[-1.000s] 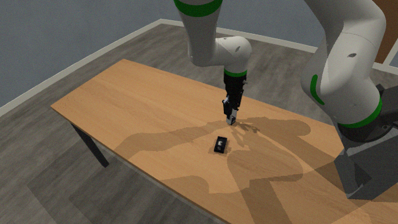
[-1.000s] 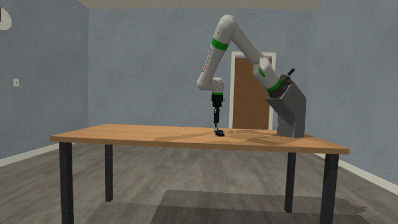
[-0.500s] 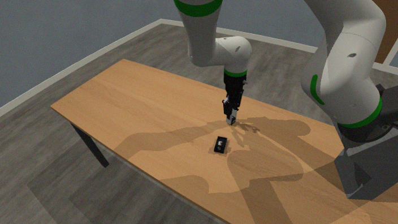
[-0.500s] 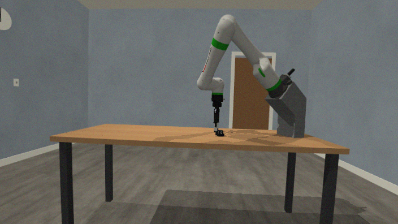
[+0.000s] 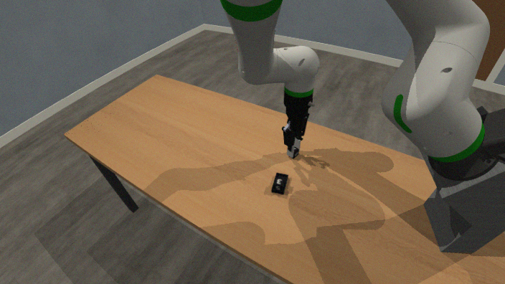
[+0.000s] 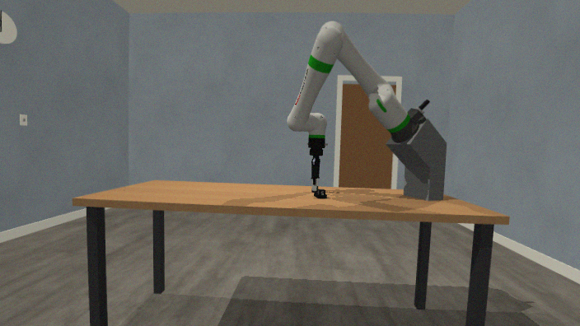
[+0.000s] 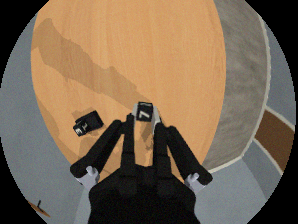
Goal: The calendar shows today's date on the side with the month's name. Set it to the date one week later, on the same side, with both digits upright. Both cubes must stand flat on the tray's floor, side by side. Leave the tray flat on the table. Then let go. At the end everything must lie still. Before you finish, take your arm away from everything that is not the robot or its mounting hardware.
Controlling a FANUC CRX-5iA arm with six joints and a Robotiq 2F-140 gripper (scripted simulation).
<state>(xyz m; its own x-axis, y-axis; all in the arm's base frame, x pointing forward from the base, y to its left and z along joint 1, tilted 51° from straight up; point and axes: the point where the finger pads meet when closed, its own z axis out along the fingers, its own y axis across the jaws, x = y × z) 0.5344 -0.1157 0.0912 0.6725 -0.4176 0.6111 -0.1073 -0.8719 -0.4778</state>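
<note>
Near the centre of the top view, the gripper (image 5: pixel 293 150) (image 6: pixel 315 188) (image 7: pixel 144 110), nearly closed, pinches a black cube (image 5: pixel 295 151) (image 7: pixel 144 112), probably for turning before return to the tray (image 5: pixel 274 192) (image 6: pixel 320 197) (image 7: pixel 95 120).

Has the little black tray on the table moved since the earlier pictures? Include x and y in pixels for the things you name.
No. In the top view the tray (image 5: pixel 275 191) (image 7: pixel 93 120) sits at the same spot on the table (image 5: pixel 215 136), the same way from its near edge.
</note>
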